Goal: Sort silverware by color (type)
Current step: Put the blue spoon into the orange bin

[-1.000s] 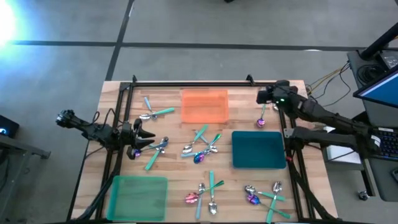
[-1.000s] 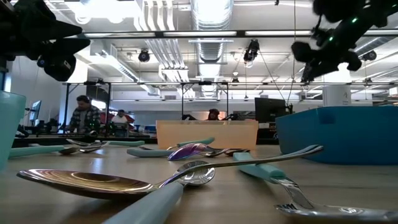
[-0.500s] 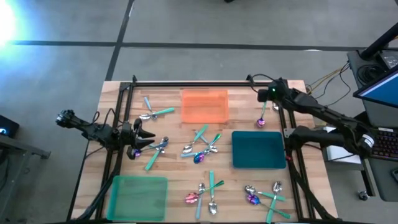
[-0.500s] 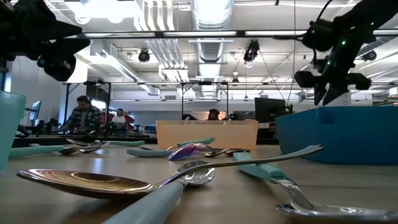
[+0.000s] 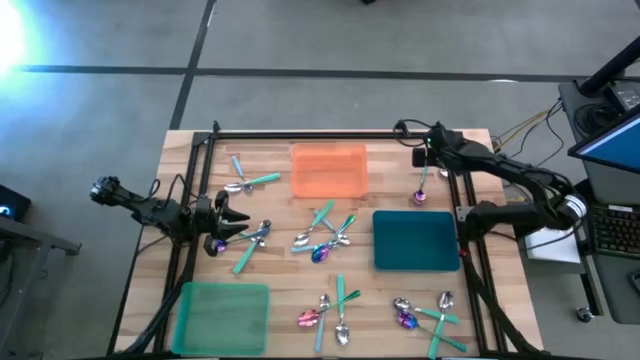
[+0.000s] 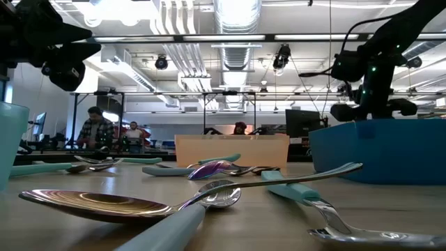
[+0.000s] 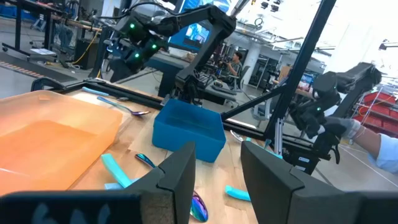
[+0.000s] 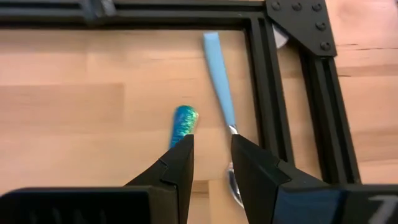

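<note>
The right hand [image 8: 211, 158] hangs over the far right corner of the desk [image 5: 390, 300], just inside the black frame [image 5: 300, 133]. Its two fingers [image 8: 177, 165] stand a little apart with nothing between them. Below it lie two pieces of silverware: an iridescent spoon [image 8: 183, 124], whose handle end shows just beyond the left fingertip, and a teal-handled spoon [image 8: 219, 81] lying beside it, close to the frame bar. In the high view this pair [image 5: 421, 185] lies between the orange tray [image 5: 328, 170] and the right frame post, and the hand is just beyond its far end.

The left hand [image 5: 222, 225] waits high above the left side of the desk. Its fingers [image 7: 177, 180] are also slightly apart and hold nothing. A purple spoon [image 5: 217, 244] lies just beside it, and a silver spoon with a teal-handled piece [image 5: 250, 240] lies near its tips.

The rest of the silverware is spread on the desk: two pieces [image 5: 245, 182] left of the orange tray, a heap [image 5: 325, 238] in the middle, left of the blue tray [image 5: 414, 240], a group [image 5: 330, 310] at the near edge, right of the green tray [image 5: 222, 315], and another group [image 5: 425, 312] at the near right. No silverware shows in any of the three trays.
</note>
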You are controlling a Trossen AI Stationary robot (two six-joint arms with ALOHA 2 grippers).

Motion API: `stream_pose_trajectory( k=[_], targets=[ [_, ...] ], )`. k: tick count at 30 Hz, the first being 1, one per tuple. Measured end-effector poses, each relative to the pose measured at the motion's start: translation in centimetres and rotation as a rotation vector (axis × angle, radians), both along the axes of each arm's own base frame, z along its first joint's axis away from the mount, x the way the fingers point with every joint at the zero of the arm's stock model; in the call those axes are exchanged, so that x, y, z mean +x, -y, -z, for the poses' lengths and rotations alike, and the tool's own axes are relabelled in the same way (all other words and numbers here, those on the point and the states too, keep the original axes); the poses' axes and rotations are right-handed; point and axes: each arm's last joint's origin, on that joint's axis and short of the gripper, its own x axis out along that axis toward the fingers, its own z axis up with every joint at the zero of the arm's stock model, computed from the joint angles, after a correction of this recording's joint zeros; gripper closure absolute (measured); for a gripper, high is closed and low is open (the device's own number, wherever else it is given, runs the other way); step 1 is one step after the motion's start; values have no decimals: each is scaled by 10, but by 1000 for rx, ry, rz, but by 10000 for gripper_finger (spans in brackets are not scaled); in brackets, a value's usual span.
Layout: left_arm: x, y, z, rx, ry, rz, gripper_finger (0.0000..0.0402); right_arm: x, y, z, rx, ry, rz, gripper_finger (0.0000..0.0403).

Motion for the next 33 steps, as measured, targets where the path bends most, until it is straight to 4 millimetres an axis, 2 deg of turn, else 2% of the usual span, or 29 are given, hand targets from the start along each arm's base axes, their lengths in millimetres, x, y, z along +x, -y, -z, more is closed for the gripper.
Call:
stream_pose_trajectory(
  k=[33],
  targets=[
    [0, 0, 0, 0, 0, 0, 288, 2, 2, 16, 93, -77, -14, 305]
  ],
)
